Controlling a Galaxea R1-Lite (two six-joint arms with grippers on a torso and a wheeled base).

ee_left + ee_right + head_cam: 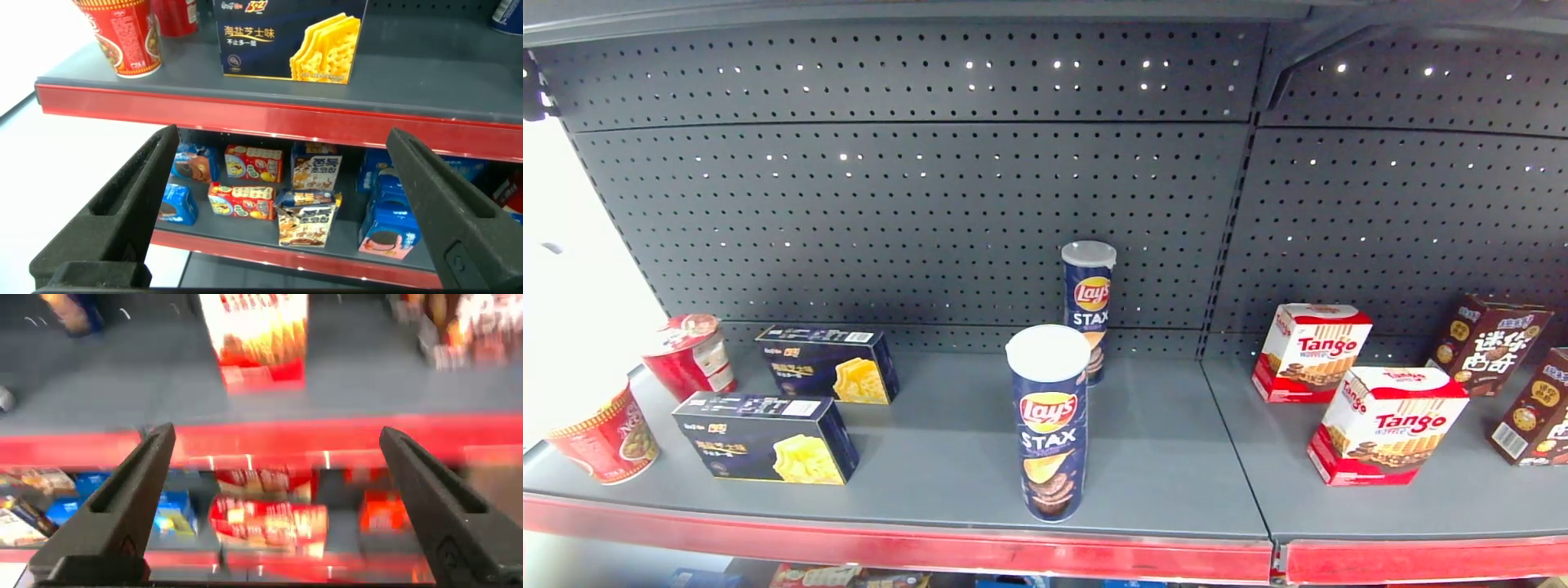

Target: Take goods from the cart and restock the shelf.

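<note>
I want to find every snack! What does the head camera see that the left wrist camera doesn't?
Only the head view: red-and-white wafer boxes and brown boxes on the right. Only the left wrist view: the open left end effector and the fronts of snack boxes on the lower shelf. Both: the front blue cracker box, the front red noodle cup.

Head cam looks forward and down onto shelf, close in; both wrist cams sit lower, facing its red front lip; left shares navy box with head; right shares wafer box
</note>
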